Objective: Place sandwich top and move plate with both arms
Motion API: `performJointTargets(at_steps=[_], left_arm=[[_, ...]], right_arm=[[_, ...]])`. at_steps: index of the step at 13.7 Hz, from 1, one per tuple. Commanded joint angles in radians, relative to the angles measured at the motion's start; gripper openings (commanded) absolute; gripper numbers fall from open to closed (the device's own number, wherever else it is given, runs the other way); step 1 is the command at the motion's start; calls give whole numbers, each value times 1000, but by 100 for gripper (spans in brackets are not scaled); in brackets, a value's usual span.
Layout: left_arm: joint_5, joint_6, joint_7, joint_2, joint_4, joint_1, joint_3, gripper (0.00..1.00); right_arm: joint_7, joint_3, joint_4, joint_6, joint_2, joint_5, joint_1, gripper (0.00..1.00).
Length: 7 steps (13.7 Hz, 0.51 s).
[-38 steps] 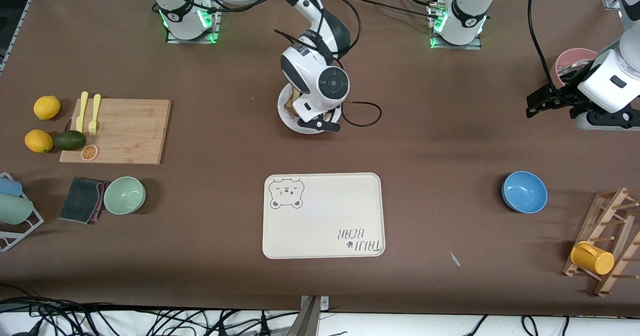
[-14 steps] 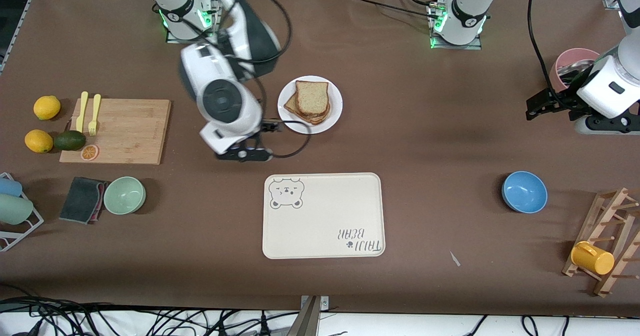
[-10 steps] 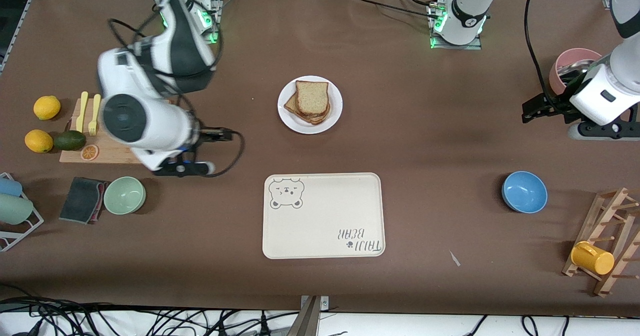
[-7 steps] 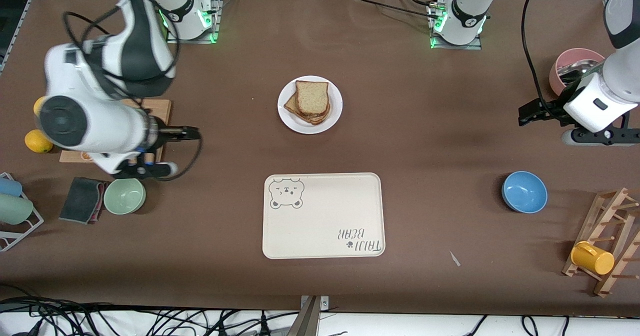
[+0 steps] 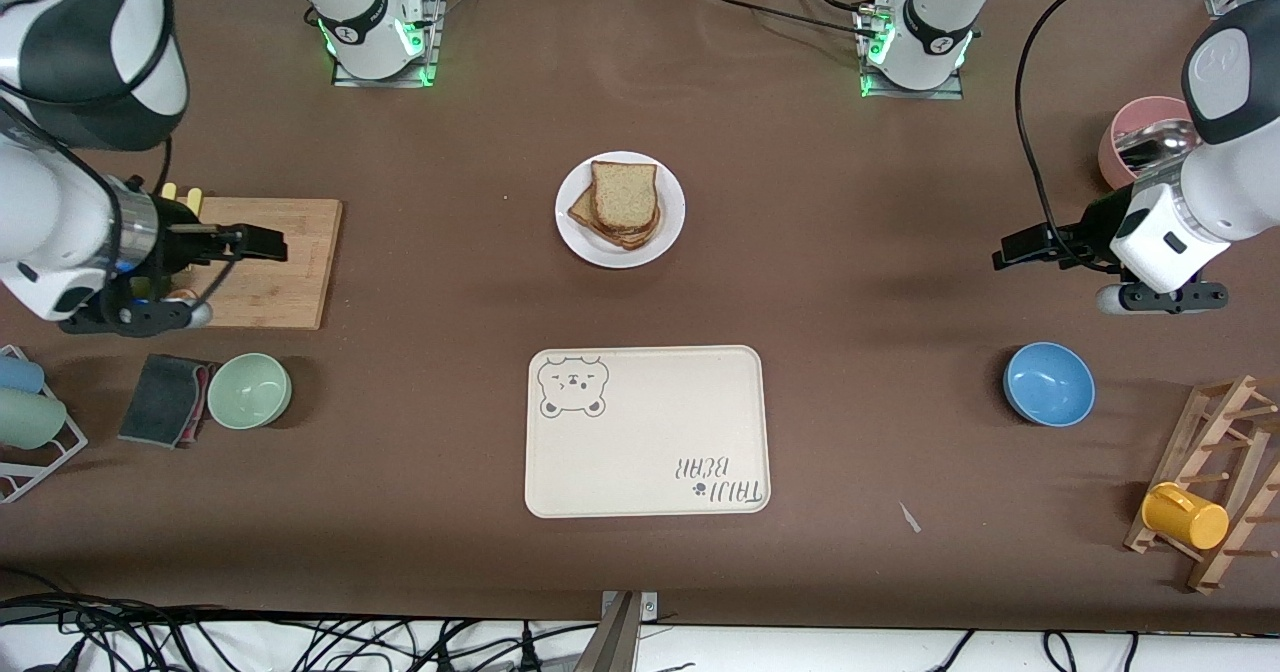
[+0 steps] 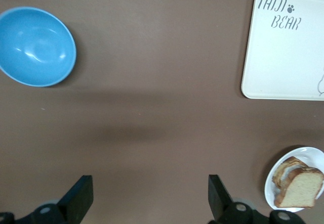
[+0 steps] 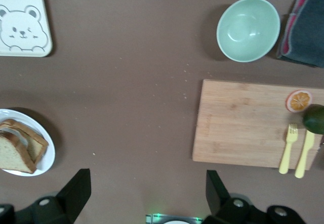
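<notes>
Over the cutting board (image 5: 265, 262), at the right arm's end of the table, we find the right gripper (image 5: 262, 243) hanging empty, its fingers (image 7: 76, 191) wide apart in its wrist view. Moving along the front view, the sandwich top (image 5: 623, 195) already lies on the stacked slices on the plate (image 5: 670, 237), which sits mid-table between the two bases and farther from the front camera than the bear-printed tray (image 5: 648, 432). At the left arm's end, the left gripper (image 5: 1018, 252) hovers over bare tabletop, above the blue bowl (image 5: 1048, 383) in that view, its fingers (image 6: 78, 201) likewise spread and holding nothing.

We judge the bread step done and the two-arm plate move next. To do it well, we would bring both grippers down to the plate's rim from the two arms' ends together, keep the fingers low enough to catch the rim without brushing the bread, close at the same moment, and lift level so the stack does not slide. The tray looks the likely destination, though we cannot confirm that.
</notes>
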Motion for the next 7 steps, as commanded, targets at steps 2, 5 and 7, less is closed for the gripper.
performJointTargets(at_steps=[2,5,7], left_arm=[[-195,57,70,0,-76,8,-3,100],[-323,129,139,18,-160,-6,-5,100],[-442,171,208,30,-220,-7,-28,100]], right_arm=[[4,234,-206,122,-150,-107,-182,100],[1,324,-422,302,-303,-107,-298,100],[-5,345,-411,258,-337,-100,-333,100]])
